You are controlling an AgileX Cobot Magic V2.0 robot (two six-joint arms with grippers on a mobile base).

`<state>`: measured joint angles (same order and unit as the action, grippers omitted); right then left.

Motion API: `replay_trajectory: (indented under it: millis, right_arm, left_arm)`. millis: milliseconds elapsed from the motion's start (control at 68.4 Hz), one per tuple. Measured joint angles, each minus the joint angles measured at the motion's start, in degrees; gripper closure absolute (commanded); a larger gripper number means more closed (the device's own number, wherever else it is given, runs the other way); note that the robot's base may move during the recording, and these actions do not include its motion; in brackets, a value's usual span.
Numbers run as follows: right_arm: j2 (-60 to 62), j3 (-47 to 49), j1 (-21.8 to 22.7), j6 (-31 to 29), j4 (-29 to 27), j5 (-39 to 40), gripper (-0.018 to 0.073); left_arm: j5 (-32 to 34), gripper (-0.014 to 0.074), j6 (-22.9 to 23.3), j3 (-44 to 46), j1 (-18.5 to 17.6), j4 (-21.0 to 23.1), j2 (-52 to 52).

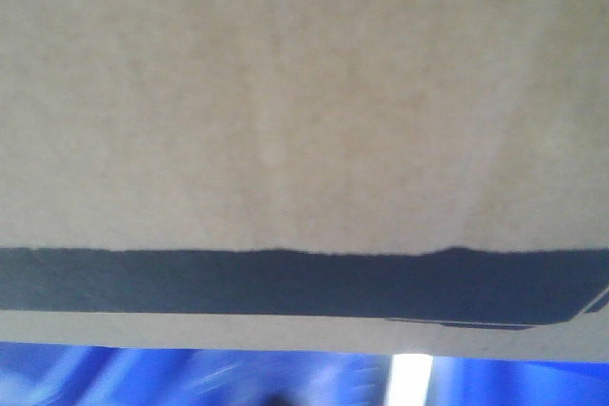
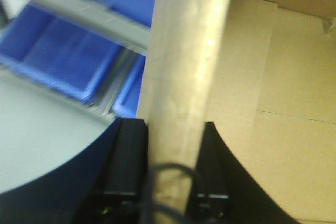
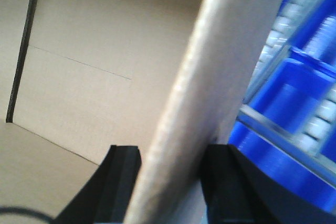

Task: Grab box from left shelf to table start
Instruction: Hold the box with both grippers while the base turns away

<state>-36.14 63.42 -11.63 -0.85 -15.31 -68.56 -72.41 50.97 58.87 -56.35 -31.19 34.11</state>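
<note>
Cardboard walls of the box (image 1: 304, 92) stood up from lower centre between each pair of jaws; left gripper (image 2: 172, 132) and right gripper (image 3: 170, 156) both clamped it.

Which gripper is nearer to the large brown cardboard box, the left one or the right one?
Neither: both touch the large brown cardboard box. The left gripper is clamped on the edge of one wall, and the right gripper is clamped on a wall edge as well.
</note>
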Motion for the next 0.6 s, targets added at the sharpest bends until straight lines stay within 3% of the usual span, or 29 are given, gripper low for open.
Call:
replay_trajectory:
  millis: [599]
  right_arm:
    - [0.0, 0.0, 0.0, 0.0, 0.0, 0.0, 0.0493]
  left_arm:
    - [0.0, 0.0688, 0.0, 0.0, 0.0, 0.0, 0.0]
